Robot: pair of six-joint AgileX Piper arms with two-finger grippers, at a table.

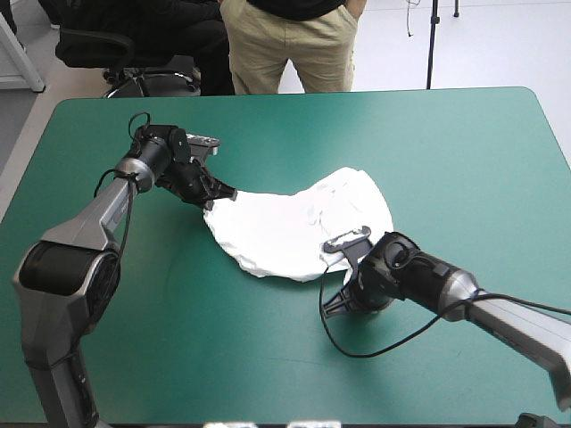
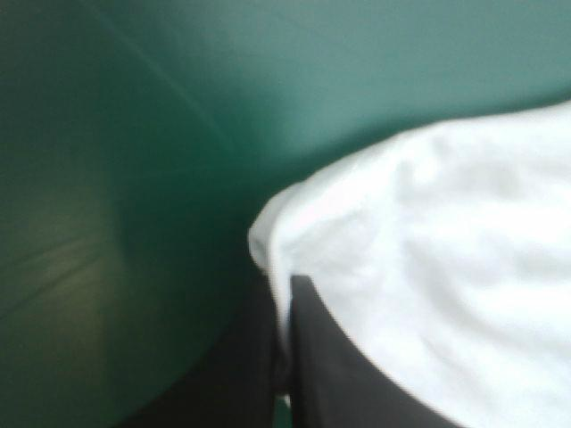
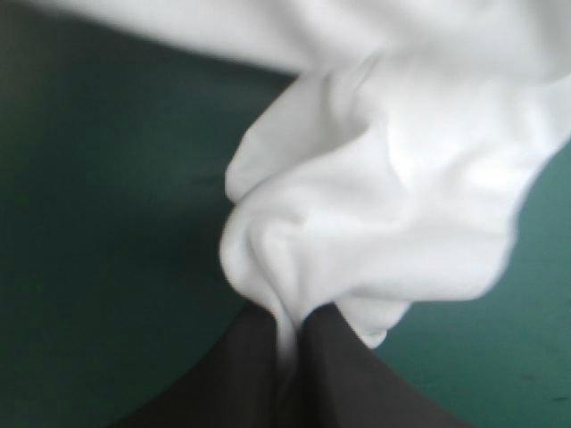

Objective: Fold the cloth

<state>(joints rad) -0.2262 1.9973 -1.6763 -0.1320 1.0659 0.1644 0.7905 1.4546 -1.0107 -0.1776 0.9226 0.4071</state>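
- Visible from the high view alone: T-shirt lying as a rumpled white sheet near the middle of the teal-green cover, stretched between both arms.
- Left gripper at the shirt's left tip, right gripper at its near edge.
- Clear only in the wrist views: each pair of black fingers all but closed, pinching a fold of white cloth.
- Ahead of the right gripper, bunched folds; beside the left, bare cover with faint creases.

T-shirt: white cloth, soft, matt, creased.
Table: teal-green cover, smooth, faint sheen.
Left gripper, right gripper: jaws black, smooth, matt.
Left arm, right arm: grey casing, satin sheen.
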